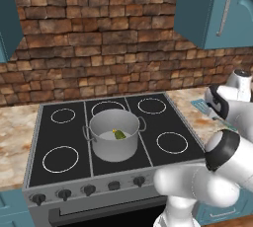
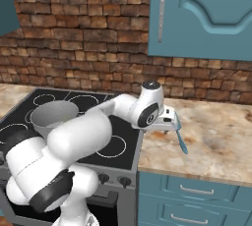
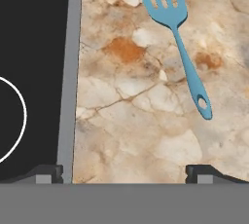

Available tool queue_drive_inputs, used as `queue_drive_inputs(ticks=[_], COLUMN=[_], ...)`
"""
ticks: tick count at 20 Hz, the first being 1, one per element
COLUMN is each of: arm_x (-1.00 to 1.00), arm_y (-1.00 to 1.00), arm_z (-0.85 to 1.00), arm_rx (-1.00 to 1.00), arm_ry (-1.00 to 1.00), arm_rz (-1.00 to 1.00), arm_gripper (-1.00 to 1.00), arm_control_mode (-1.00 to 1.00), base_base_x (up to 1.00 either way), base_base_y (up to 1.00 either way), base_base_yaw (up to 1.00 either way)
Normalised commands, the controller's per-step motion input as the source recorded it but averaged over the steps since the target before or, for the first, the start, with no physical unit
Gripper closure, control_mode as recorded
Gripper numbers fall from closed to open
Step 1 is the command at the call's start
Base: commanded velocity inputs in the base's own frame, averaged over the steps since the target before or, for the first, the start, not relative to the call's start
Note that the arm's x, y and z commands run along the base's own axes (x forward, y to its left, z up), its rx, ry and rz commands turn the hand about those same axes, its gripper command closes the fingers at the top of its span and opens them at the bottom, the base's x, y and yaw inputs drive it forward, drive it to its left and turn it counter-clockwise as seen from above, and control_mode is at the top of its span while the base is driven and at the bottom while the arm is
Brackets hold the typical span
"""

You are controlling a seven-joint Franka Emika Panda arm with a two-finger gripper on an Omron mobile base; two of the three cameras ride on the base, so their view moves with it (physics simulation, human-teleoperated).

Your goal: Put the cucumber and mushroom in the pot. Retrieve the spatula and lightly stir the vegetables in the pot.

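I am in a kitchen with a brick wall, blue cupboards and a brown stone bench point(image 3: 146, 135) next to a black stove point(image 1: 113, 137). Closest to me is my white arm, bent over the right side of the stove. My tool point(image 3: 124, 173) hangs above the bench, right by the stove's grey edge. Its two dark tips are far apart, so it is wide open and holds nothing.

A little past the tips lies the blue spatula point(image 3: 187, 67), flat on the bench. Its handle end with the small hole points toward my tool and a bit to one side, and its slotted head lies farther away.

Farther off, the pot point(image 1: 114, 133) sits in the middle of the stove. Inside it I see the green cucumber point(image 1: 119, 134).

I think the vegetables are done and I am now on the step of getting the spatula. Next I need to slide the tool over so the thin handle sits between the tips, go down and close.

The mushroom I cannot make out; it may be hidden by the pot wall. The top of the spatula head is cut off in the hand view, and in the right base view my arm hides part of the spatula
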Motion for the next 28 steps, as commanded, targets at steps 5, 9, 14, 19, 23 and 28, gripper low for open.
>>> queue_drive_inputs(ticks=[5,9,14,19,23,28], arm_x=[0.29,0.24,0.22,0.26,0.25,0.27], arm_y=[-0.56,-0.55,-0.50,-0.44,-0.18,-0.02], arm_z=[-0.22,-0.24,-0.18,-0.20,-0.32,-0.32], arm_rx=[0.00,0.00,0.00,0.00,0.00,0.00], arm_ry=[0.00,0.02,0.00,0.00,0.02,0.03], arm_rz=[0.00,0.00,0.00,0.00,0.00,0.00], arm_gripper=[-1.00,-1.00,-1.00,-1.00,-1.00,-1.00], arm_control_mode=[-1.00,-1.00,-1.00,-1.00,-1.00,-1.00], base_base_x=[0.00,0.00,0.00,0.00,0.00,0.00], base_base_y=[0.00,0.00,0.00,0.00,0.00,0.00], base_base_yaw=[0.00,0.00,0.00,0.00,0.00,0.00])
